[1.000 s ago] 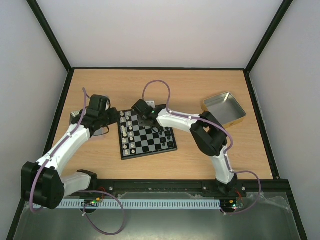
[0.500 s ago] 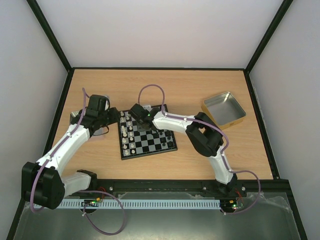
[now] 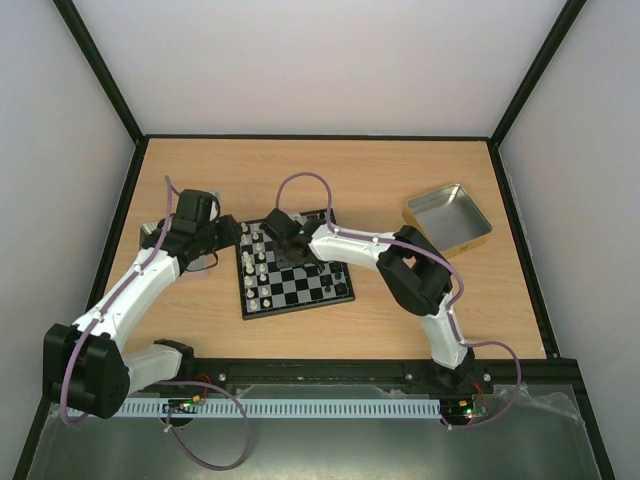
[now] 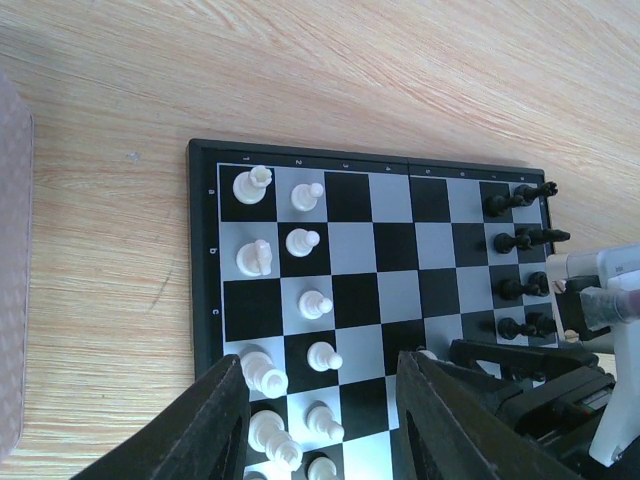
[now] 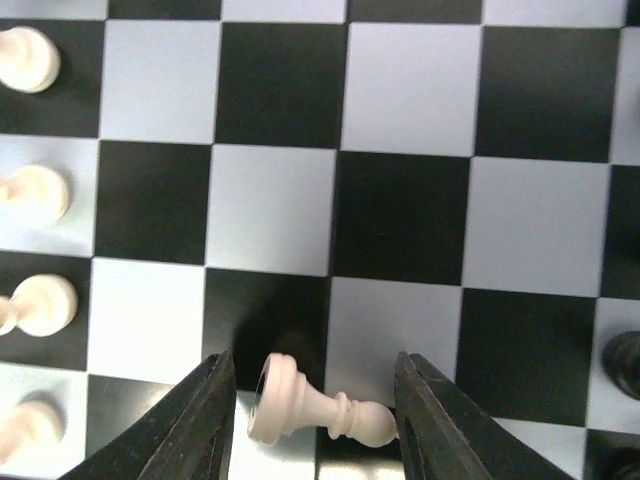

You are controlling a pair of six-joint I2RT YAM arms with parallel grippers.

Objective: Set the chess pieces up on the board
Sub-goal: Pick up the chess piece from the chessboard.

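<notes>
From above, the small square chessboard with black and light grey checks [image 3: 293,266] lies on the pale wooden worktop [image 3: 380,170], between the two arms. Tiny cream-white chessmen [image 3: 256,262] stand along its left side and black chessmen [image 3: 338,285] along its right. The left claw [image 3: 208,250] sits just beside the board's left edge, over a flat silver tin [image 3: 150,232]. The right claw [image 3: 285,245] reaches in over the board's far part. A rectangular silver metal tin [image 3: 448,215] rests well apart on the right.

In the left wrist view, the left claw [image 4: 325,430] is released, its dark fingers [image 4: 225,420] spread with nothing between them but the chessboard [image 4: 360,250] below. Cream chessmen [image 4: 300,240] fill two files on the left of this view and black chessmen [image 4: 515,240] stand on the right. The right claw [image 4: 530,385] hangs over the board's lower right.

In the right wrist view, the right claw [image 5: 312,425] is spread wide just above the chessboard [image 5: 400,210]. A cream pawn [image 5: 315,410] lies on its side between the fingers [image 5: 205,420]. Upright cream chessmen [image 5: 35,193] line the left edge, and a black chessman [image 5: 622,365] shows at the right edge.
</notes>
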